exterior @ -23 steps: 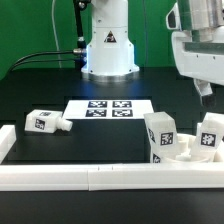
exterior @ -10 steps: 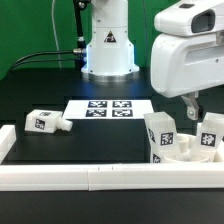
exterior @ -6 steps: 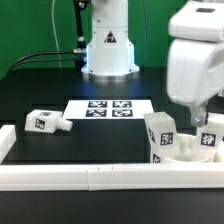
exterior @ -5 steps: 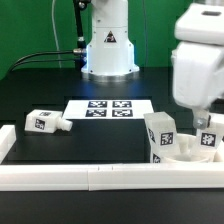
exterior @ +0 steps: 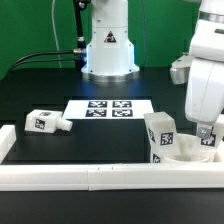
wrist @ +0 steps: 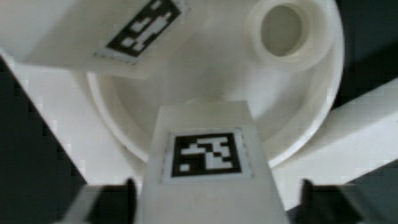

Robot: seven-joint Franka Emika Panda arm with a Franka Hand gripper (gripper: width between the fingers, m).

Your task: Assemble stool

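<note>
One leg (wrist: 214, 150) stands upright on the seat (wrist: 125, 110), dead centre between the claw's (wrist: 210, 203) jaws (tag toward wrist camera); jaws partly closed astride it, grip unconfirmed.

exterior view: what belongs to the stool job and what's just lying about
Job: round white plastic seat; stubby white tagged leg lying apart; second leg at the seat; third leg at the gripper.
Other: flat white marker board; long white rails.

Exterior view: the arm (exterior: 208, 80) hides most of its jaws; the legs and front rail hide part of the seat (exterior: 185, 150).
</note>
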